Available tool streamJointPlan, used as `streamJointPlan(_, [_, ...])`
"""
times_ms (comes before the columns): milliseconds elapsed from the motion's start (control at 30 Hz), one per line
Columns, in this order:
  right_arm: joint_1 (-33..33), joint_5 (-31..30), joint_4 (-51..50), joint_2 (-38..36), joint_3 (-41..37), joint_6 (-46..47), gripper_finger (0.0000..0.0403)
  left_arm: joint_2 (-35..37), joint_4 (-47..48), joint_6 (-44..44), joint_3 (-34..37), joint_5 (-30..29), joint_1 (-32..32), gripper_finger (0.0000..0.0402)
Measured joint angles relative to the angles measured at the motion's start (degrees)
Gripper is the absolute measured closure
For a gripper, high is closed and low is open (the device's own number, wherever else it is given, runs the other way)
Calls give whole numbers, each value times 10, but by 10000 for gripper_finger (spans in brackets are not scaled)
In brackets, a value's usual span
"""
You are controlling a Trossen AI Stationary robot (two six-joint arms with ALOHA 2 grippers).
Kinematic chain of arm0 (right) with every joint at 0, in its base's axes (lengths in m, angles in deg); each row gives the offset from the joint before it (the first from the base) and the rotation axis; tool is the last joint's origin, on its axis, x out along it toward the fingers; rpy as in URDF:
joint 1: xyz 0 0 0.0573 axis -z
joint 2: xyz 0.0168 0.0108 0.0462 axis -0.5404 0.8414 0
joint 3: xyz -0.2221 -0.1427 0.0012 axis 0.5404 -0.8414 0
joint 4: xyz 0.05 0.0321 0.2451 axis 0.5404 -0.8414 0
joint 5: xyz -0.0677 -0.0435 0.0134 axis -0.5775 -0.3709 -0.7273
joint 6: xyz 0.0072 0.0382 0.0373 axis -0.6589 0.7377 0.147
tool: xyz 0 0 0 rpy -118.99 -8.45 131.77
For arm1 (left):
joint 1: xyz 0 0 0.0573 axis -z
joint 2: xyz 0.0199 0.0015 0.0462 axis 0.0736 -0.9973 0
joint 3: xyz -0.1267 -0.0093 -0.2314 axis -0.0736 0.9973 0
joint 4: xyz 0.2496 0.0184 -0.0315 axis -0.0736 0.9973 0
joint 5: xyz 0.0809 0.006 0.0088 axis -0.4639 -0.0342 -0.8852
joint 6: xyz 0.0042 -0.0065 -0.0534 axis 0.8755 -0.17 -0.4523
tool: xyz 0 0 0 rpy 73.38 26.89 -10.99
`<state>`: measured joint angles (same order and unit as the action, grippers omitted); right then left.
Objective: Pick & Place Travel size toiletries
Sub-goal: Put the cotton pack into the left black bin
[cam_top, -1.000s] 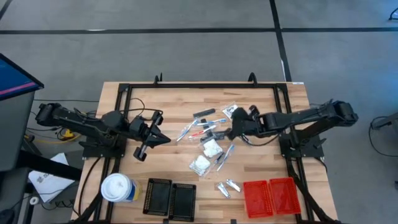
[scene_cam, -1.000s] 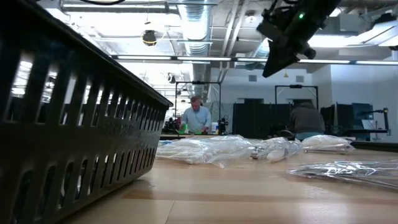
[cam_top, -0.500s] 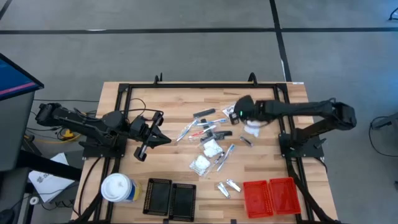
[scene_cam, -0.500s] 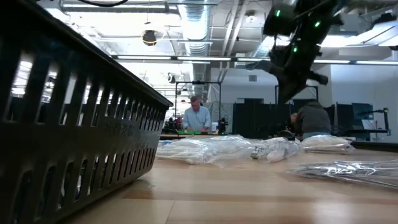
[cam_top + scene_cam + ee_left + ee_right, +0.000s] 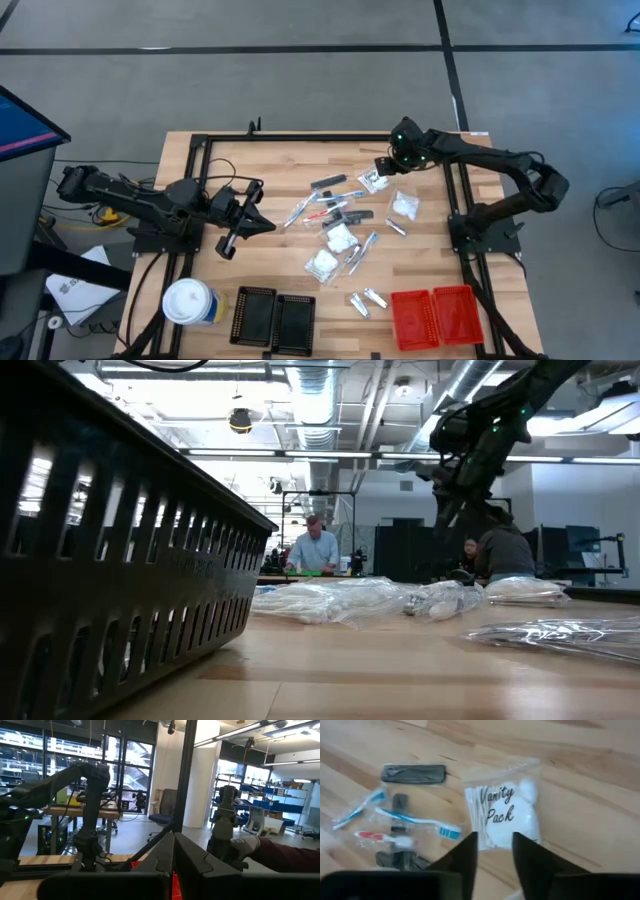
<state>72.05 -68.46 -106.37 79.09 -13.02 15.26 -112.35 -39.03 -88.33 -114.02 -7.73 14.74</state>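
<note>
The left end effector [image 5: 262,226] hangs over the bench [image 5: 290,165] left of the toiletries [image 5: 338,220], its fingers pressed together and empty. Toward the near edge on that side stands a canister [image 5: 189,302], and beside it two black trays [image 5: 274,320].

The toiletries lie scattered about the bench's middle — white packets [image 5: 341,238], thin sticks [image 5: 330,212] in blue, red and white, and dark bars [image 5: 327,183]. Two silvery sachets [image 5: 367,301] lie nearer the front, just left of the red trays [image 5: 437,314]. Another white packet [image 5: 405,206] lies apart on the right side of the scatter.

The right end effector [image 5: 384,166] hovers over the far right part of the scatter, above a clear packet [image 5: 506,812] printed "Vanity Pack" — its fingers [image 5: 467,851] stand a little apart on either side of the packet's near edge, with nothing between them. In the right wrist view a dark bar [image 5: 413,774] and wrapped toothbrushes [image 5: 417,822] lie just beside that packet.

In the low view, people [image 5: 314,549] stand in the room beyond the bench.
</note>
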Motion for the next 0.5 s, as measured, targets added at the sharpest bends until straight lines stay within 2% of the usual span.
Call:
streamJointPlan(167, [6, 0, -1, 54, 0, 8, 190, 0, 0, 0, 0, 0, 0, 394])
streamJointPlan(267, [5, 0, 4, 87, 0, 7, 160, 0, 0, 0, 0, -1, 0, 394])
streamJointPlan(367, [6, 0, 20, 108, 0, 7, 154, 0, 0, 0, 0, -3, 0, 394])
streamJointPlan(500, [6, 0, 33, 125, 0, 17, 166, 0, 1, 0, 0, -3, 0, 394])
